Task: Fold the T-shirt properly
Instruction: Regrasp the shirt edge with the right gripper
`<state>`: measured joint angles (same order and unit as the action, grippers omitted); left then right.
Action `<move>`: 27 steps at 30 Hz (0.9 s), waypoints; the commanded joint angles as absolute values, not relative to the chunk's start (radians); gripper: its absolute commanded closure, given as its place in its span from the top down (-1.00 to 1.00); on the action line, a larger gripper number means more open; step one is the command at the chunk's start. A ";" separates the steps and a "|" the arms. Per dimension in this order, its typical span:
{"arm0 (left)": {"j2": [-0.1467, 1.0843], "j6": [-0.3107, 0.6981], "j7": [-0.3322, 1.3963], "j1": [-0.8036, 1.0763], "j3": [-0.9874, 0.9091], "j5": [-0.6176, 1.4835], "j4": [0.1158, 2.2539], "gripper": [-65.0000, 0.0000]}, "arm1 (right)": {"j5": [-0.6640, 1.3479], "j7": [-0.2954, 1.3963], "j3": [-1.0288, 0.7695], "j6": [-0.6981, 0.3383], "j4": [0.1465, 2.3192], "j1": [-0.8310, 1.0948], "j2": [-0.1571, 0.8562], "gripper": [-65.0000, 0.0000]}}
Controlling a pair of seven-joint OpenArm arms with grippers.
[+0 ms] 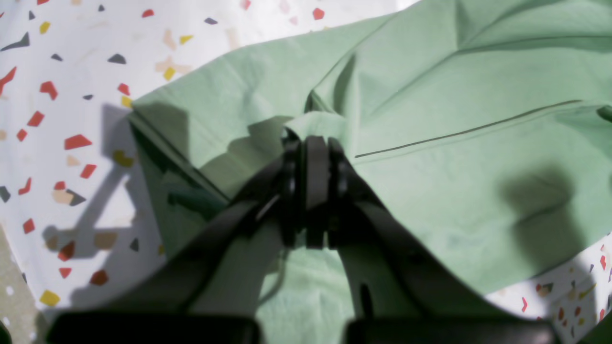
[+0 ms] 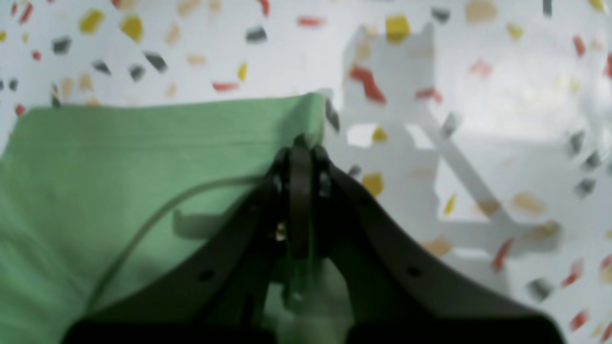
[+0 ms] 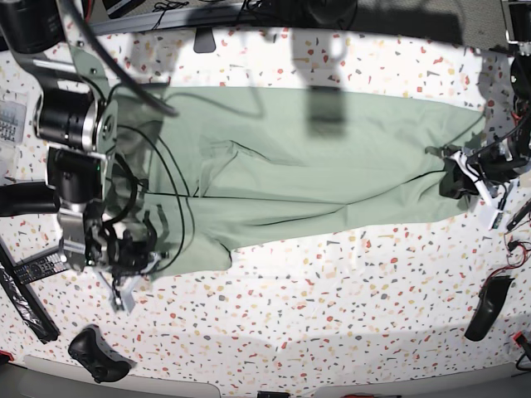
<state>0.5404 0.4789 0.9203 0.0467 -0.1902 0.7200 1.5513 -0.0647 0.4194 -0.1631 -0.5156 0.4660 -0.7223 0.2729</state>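
Observation:
The pale sage-green T-shirt (image 3: pixel 315 166) lies stretched wide across the speckled table, with a seam line showing in the left wrist view (image 1: pixel 454 143). My left gripper (image 1: pixel 315 138) is shut on a bunched fold of the shirt at its right end in the base view (image 3: pixel 452 176). My right gripper (image 2: pixel 301 143) is shut on a corner edge of the shirt (image 2: pixel 119 153), at the shirt's lower left in the base view (image 3: pixel 153 253). Collar, buttons and label do not show.
The white terrazzo-speckled table cover (image 3: pixel 332 315) reaches beyond the shirt at the front. A black controller (image 3: pixel 95 352) lies at the front left and a long black remote (image 3: pixel 25 290) at the left edge. A dark object (image 3: pixel 485 307) lies at the front right. Cables trail by both arms.

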 commanded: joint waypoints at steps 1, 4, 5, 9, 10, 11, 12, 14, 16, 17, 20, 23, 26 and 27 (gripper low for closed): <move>0.557 0.482 0.904 0.031 -0.198 0.735 1.568 -1.00 | -0.053 0.395 -0.163 -0.515 0.485 -0.797 0.282 -1.00; 0.557 0.482 0.904 0.031 -0.197 0.735 1.568 -1.00 | -0.049 0.428 -0.163 -0.516 0.485 -0.865 0.282 -1.00; 0.557 0.482 0.904 0.031 -0.197 0.734 1.568 -1.00 | -0.048 0.442 -0.163 -0.516 0.485 -0.885 0.282 -1.00; 0.557 0.482 0.904 0.031 -0.198 0.734 1.568 -1.00 | 0.014 0.523 -0.163 -0.535 0.485 -0.931 0.282 -1.00; 0.557 0.482 0.904 0.031 -0.198 0.734 1.568 -1.00 | 0.041 0.542 -0.163 -0.579 0.488 -0.931 0.282 -1.00; 0.557 0.482 0.904 0.031 -0.198 0.734 1.568 -1.00 | 0.069 0.559 -0.163 -0.645 0.497 -0.927 0.282 -1.00; 0.557 0.482 0.904 0.031 -0.198 0.734 1.568 -1.00 | 0.097 0.575 -0.163 -0.698 0.505 -0.923 0.281 -1.00; 0.557 0.482 0.904 0.031 -0.198 0.734 1.568 -1.00 | 0.169 0.632 -0.163 -0.698 0.527 -0.911 0.280 -1.00; 0.557 0.482 0.904 0.031 -0.198 0.734 1.568 -1.00 | 0.237 0.683 -0.163 -0.698 0.570 -0.885 0.280 -1.00; 0.557 0.482 0.904 0.031 -0.197 0.734 1.568 -1.00 | 0.264 0.705 -0.163 -0.698 0.601 -0.865 0.280 -1.00; 0.557 0.482 0.904 0.031 -0.198 0.733 1.568 -1.00 | 0.334 0.782 -0.163 -0.698 0.725 -0.780 0.280 -1.00; 0.557 0.482 0.904 0.031 -0.197 0.734 1.568 -1.00 | 0.410 0.881 -0.163 -0.698 0.886 -0.667 0.280 -1.00; 0.557 0.482 0.904 0.031 -0.198 0.733 1.568 -1.00 | 0.473 0.952 -0.163 -0.698 1.073 -0.542 0.280 -1.00; 0.557 0.482 0.904 0.031 -0.198 0.733 1.568 -1.00 | 0.488 0.973 -0.165 -0.698 1.137 -0.501 0.281 -1.00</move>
